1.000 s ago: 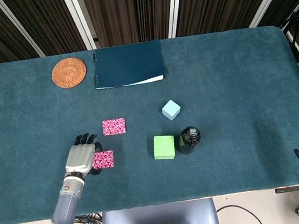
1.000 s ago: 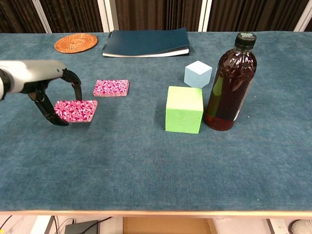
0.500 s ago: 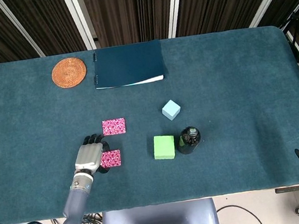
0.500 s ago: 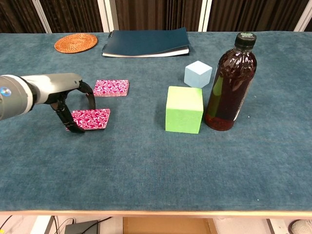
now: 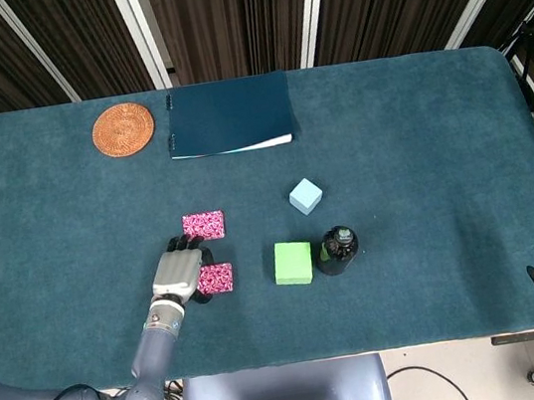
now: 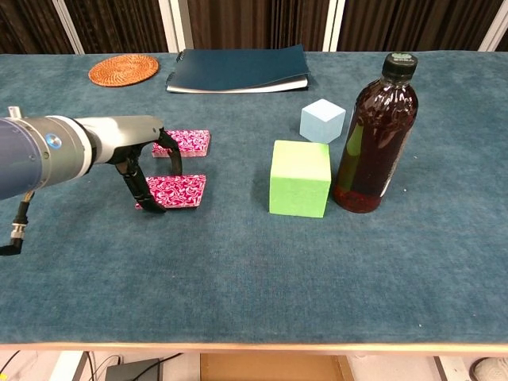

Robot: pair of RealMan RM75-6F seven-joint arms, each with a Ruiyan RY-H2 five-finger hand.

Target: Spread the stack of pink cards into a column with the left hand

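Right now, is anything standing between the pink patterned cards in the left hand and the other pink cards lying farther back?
Nothing visible. The left hand holds pink patterned cards; only bare cloth separates them from the farther pink cards.

You're working in what looks like a robotics lab or test room. The desk (image 5: 433,235) is covered in teal felt, and dark pleated curtains (image 5: 229,14) with white frame bars hang behind it, far beyond your left hand (image 5: 179,271). Loose cables (image 5: 161,397) trail under the near edge, below that hand. The props are assorted: foam cubes (image 6: 300,178), a bottle (image 6: 373,135), a notebook (image 5: 229,115) and a coaster (image 5: 123,129).
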